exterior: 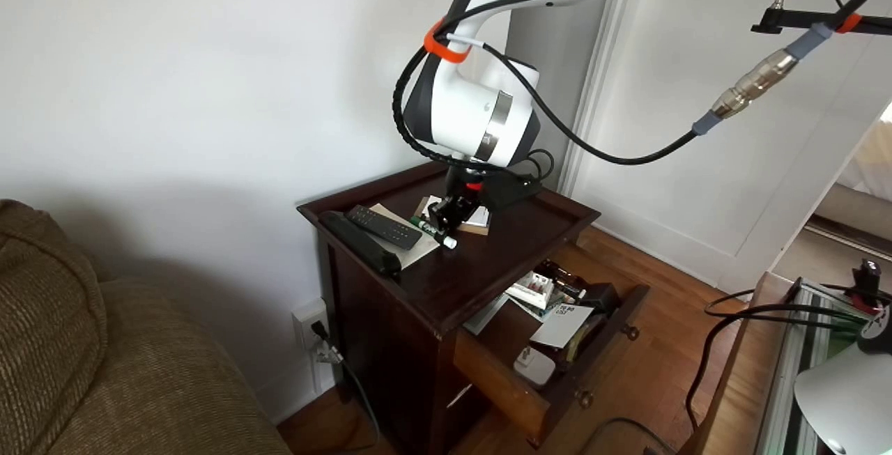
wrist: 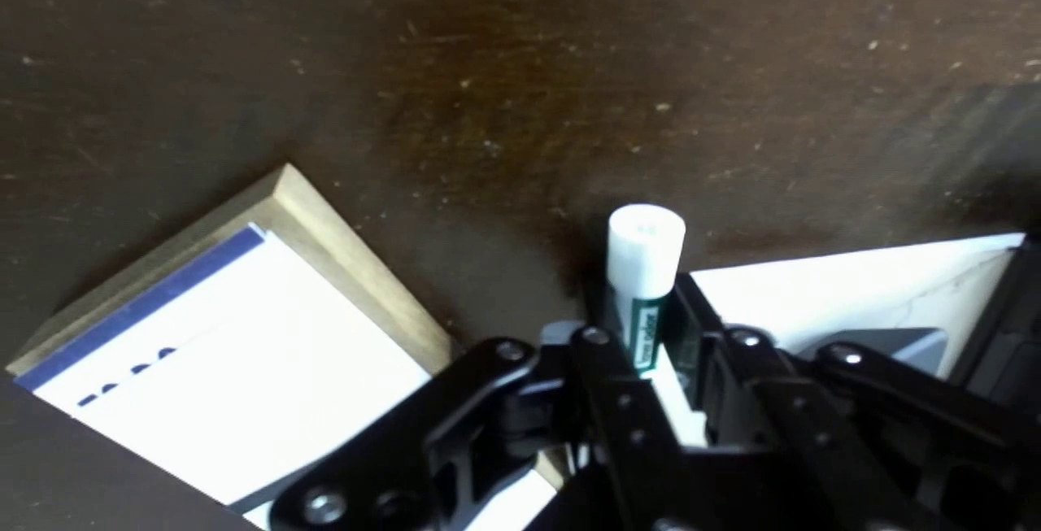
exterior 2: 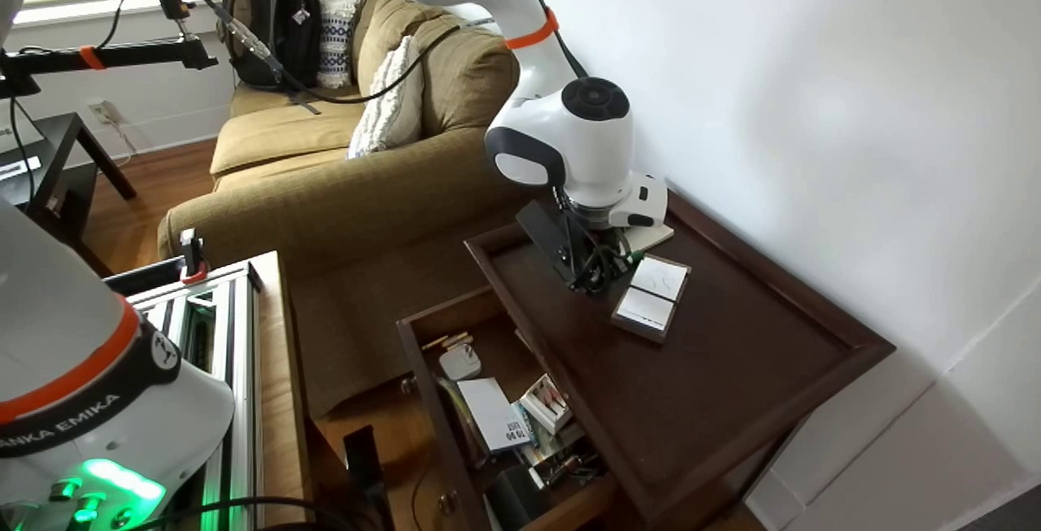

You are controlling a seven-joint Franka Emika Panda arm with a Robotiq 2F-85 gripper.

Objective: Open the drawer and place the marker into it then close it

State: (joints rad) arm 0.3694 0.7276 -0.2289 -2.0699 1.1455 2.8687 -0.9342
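Marker (wrist: 645,291) (white w/ green label & green far end): pinched btwn the jaws of the gripper (wrist: 648,311), white end projecting past them. Loc.: down at the tabletop (exterior: 536,225), btwn the remote (exterior: 383,226) and a notepad (exterior 2: 651,307) on a wooden base. Contact of marker w/ tabletop: can't tell.

Remote: rests on a cream paper sheet (exterior: 416,254), beside a long black bar (exterior: 359,242) at the tabletop edge.

Drawer (exterior: 498,380): extended from the side table (exterior: 390,343), two knobs (exterior: 631,332) on its front; contents incl. a lettered white pad (exterior: 563,325), a white plug adapter (exterior: 535,366), a white tray (exterior: 532,289) and a black box (exterior: 601,297).

Surroundings: wall (exterior: 209,93) behind the table; outlet (exterior: 304,322) low on the wall w/ a cord plugged in; sofa (exterior 2: 366,198) near the table w/ a backpack (exterior 2: 276,35) on its seat.
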